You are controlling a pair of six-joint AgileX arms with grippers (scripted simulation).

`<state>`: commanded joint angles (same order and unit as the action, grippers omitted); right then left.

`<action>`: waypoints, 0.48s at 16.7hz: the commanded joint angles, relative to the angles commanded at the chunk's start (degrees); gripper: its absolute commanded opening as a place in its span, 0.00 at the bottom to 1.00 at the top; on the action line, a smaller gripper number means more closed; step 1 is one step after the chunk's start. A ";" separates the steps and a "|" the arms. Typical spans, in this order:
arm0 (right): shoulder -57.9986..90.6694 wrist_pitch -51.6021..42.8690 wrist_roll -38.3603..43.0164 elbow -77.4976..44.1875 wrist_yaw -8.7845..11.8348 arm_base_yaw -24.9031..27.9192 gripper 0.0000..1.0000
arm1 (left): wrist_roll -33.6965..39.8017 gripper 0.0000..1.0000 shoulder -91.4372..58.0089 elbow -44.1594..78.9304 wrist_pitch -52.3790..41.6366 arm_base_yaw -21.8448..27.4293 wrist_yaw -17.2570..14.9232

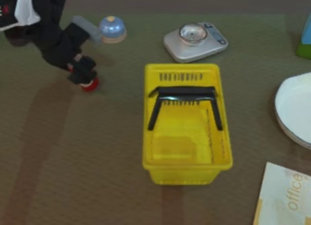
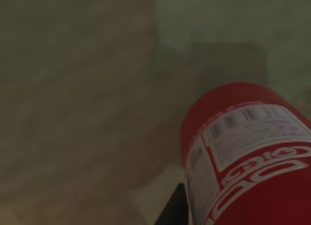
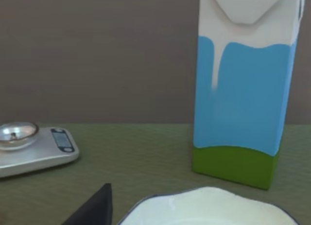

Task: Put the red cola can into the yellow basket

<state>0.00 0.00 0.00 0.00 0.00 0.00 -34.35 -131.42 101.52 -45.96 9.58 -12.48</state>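
Red metal fills the corner of my left wrist view: the red cola can [image 2: 248, 162] is very close to the camera, its pale label patch turned toward it, and one dark finger [image 2: 171, 208] lies against its side. From above, my left gripper [image 1: 81, 75] sits over the can [image 1: 90, 85] at the left side of the table, near the far edge, and only a small red part shows under the black fingers. I judge that the fingers are closed around the can, because it lies so near to the wrist and so much under the claw. The yellow basket [image 1: 187, 122] stands in the middle of the table, well apart from the can, with its black handles folded across the open top; there is free room inside in front of the handles, so the can should be lowered there. Between them the way looks free. The surface is an olive-green cloth with brownish stripes. A blue bell [image 1: 112, 28] stands near my left arm, a silver kitchen scale [image 1: 195, 40] behind the basket, a white plate [image 1: 294, 111] and a paper booklet [image 1: 284, 196] at the right. My right gripper is not shown from above; its wrist view looks at a blue and white milk carton [image 3: 243, 89], so I cannot tell its fingers. Behind the table is a plain grey-brown wall.
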 joint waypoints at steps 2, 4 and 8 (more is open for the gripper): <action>0.00 0.00 0.00 0.00 0.00 0.00 1.00 | 3.41 0.00 0.78 -2.83 9.90 1.00 -6.45; 0.00 0.00 0.00 0.00 0.00 0.00 1.00 | 7.38 0.00 1.65 -6.23 21.14 2.10 -13.68; 0.00 0.00 0.00 0.00 0.00 0.00 1.00 | 16.16 0.00 3.91 -14.15 45.19 4.49 -29.16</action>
<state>0.00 0.00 0.00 0.00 0.00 0.00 -18.19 -127.50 87.37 -0.77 14.07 -41.64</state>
